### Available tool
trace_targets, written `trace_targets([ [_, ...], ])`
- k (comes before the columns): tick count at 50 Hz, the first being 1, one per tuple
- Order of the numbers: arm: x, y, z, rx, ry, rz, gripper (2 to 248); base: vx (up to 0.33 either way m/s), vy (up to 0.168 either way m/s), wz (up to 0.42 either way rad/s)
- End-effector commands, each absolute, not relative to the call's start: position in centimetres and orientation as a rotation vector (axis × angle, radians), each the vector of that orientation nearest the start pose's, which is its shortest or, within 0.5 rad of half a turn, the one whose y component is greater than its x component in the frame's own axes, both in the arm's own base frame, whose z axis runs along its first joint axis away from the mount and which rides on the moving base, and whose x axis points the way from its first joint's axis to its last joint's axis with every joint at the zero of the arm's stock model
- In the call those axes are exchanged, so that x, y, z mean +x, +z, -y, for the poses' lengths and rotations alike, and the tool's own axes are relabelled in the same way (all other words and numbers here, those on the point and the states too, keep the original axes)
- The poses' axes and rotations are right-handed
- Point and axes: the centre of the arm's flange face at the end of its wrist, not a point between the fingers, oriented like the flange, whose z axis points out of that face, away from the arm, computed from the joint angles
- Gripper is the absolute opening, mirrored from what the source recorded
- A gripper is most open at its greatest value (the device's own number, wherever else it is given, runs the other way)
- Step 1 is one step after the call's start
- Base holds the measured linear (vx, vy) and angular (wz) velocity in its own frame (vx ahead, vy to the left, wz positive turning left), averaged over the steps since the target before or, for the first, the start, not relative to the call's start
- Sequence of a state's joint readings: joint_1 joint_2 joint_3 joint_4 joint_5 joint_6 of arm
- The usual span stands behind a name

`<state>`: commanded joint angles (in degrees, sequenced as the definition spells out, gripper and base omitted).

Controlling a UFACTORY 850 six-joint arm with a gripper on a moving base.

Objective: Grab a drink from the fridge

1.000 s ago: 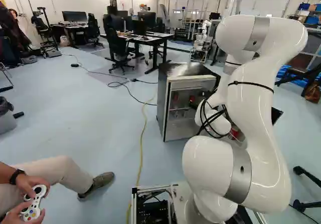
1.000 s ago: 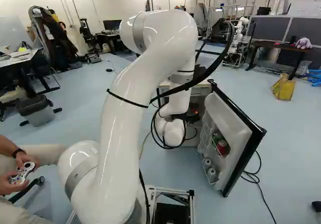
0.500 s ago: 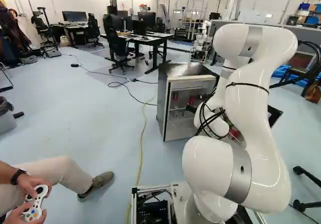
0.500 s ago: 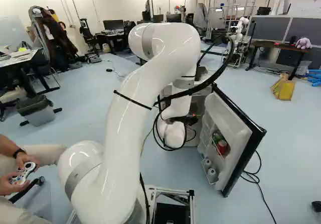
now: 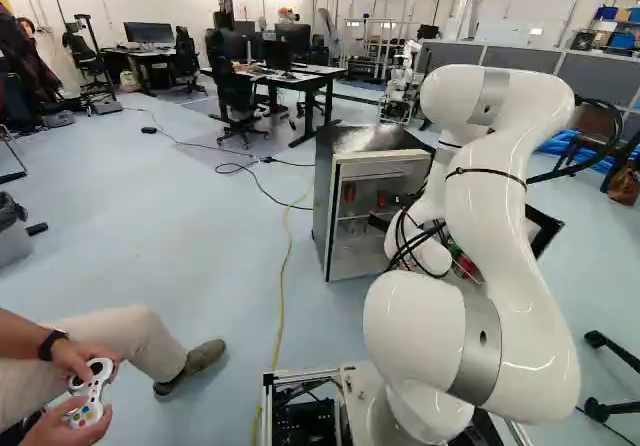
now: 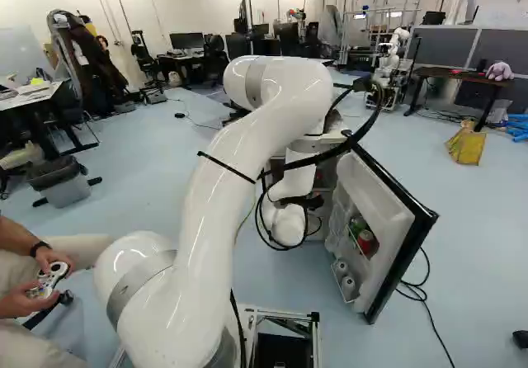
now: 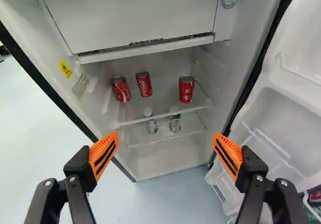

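Gripper point(image 5: 379, 220) is wide open (nothing held). Ahead, three red soda cans point(image 7: 144, 85) stand on the upper refrigerator shelf point(image 7: 161, 116); open room precedes its edge, the door point(image 7: 301, 113) alongside.

Open fridge point(image 7: 222, 68), three red cans point(image 7: 186, 90) upright on a shelf point(image 7: 165, 115), two bottles point(image 7: 151, 126) below, probably clear

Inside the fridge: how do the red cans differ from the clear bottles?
Shelf: three red metal cans stand on the upper shelf; two clear bottles with white caps stand on the lower shelf.
Colour: cans are red with white markings, bottles see-through with green-and-white labels.
View: cans show whole, while the upper shelf's front edge crosses the bottles.
Shared: both stand ungripped, ahead of the open tool.
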<state>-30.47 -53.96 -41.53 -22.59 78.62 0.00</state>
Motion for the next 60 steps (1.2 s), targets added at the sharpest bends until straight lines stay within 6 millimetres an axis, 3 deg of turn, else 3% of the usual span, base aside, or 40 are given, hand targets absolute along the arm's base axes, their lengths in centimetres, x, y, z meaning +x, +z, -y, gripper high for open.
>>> trace_targets([
  [40, 42.4, 6.1, 19.8, -2.574, -1.800, -0.269, 247, 0.000, 0.000, 0.000],
  [60, 44.6, 5.1, 19.9, -2.551, -1.834, -0.229, 247, 0.000, 0.000, 0.000],
])
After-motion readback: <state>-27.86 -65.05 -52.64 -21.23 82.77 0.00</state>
